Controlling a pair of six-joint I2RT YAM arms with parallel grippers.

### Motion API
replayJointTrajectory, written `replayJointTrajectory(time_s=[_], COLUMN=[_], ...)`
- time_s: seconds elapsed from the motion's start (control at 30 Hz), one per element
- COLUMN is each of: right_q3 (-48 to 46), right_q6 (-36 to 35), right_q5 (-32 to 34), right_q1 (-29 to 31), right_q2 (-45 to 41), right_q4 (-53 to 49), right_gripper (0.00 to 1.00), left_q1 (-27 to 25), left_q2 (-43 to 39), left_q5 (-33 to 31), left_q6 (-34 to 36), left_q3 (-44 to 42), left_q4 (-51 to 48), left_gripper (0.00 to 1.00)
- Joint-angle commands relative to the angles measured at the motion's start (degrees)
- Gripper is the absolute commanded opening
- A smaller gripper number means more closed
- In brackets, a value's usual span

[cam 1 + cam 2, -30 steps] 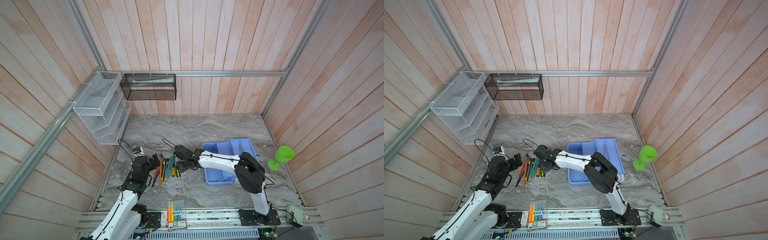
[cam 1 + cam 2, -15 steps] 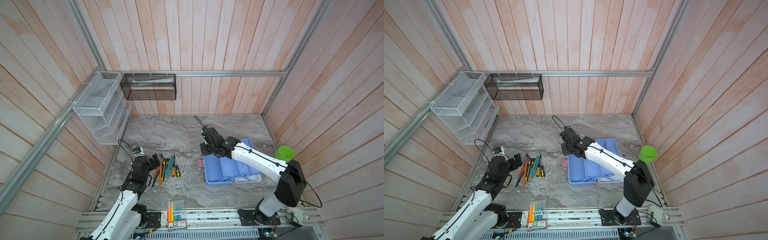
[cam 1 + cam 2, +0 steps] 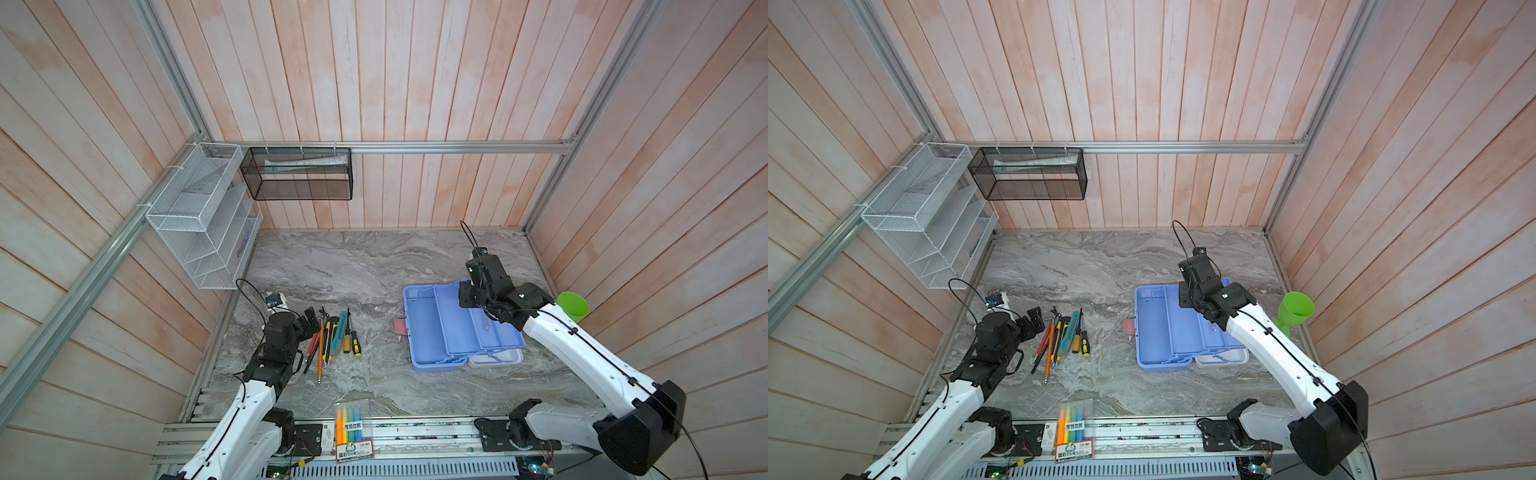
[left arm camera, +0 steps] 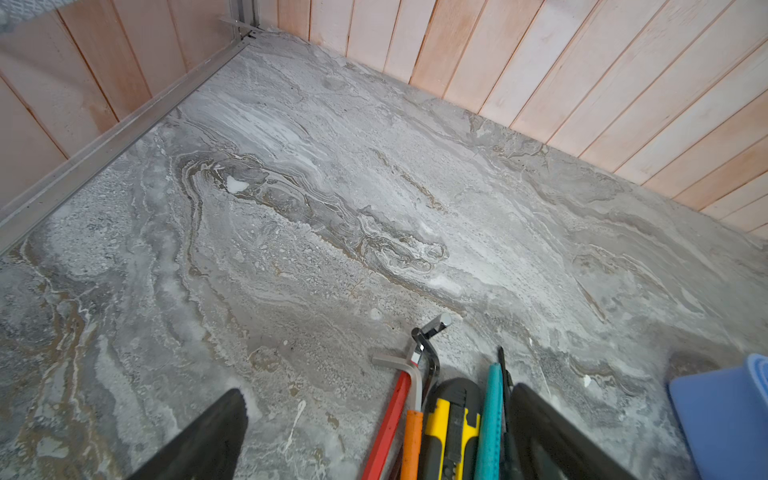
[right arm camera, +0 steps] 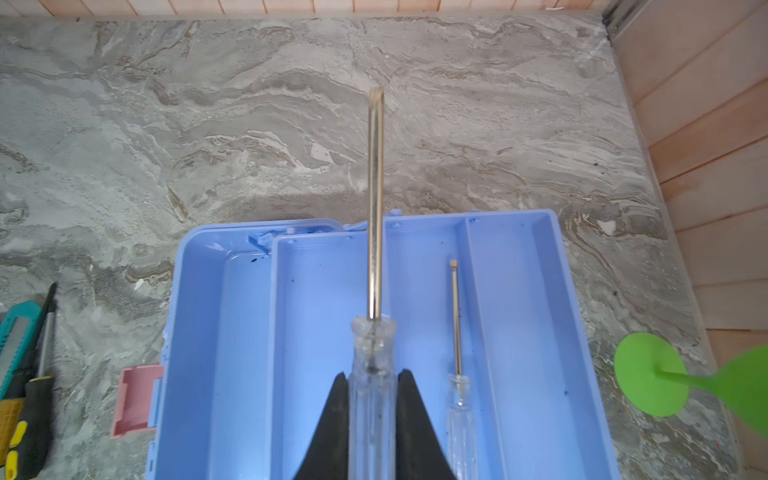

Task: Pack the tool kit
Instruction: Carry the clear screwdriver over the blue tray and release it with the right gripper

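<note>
One small screwdriver (image 5: 457,332) lies in the case (image 5: 515,291); the right gripper (image 5: 371,378) grasps a long screwdriver (image 5: 375,208) above it. Beside the case, the left gripper (image 3: 311,325) gapes by the unpacked tools (image 3: 337,337).

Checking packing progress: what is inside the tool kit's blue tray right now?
One small clear-handled screwdriver lies in the blue tray. The right gripper holds a larger screwdriver over it. The tray's far end is covered by the gripper in the external views.

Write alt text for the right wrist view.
The right gripper grips a clear-handled screwdriver, its shaft pointing out over the open blue tool case. A smaller clear screwdriver lies in its tray; a green goblet stands nearby.
</note>
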Motion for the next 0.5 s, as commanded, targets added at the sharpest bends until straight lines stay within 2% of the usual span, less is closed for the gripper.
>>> replayJointTrajectory(time_s=[0.0,0.47], right_q3=[-2.8,-8.7], right_q6=[-0.8,0.1], right_q5=[0.1,-0.7], right_q1=[-2.4,-3.9], right_q2=[-0.5,-0.3], right_q4=[-2.1,-2.0], right_gripper=[0.00,0.00], left_q1=[0.3,0.3], left_q2=[-0.3,-0.3], left_q5=[0.5,0.5], left_q6=[-0.2,-0.1], left_q3=[-0.2,-0.2], left_q4=[0.1,0.1], left_gripper=[1.00,1.00])
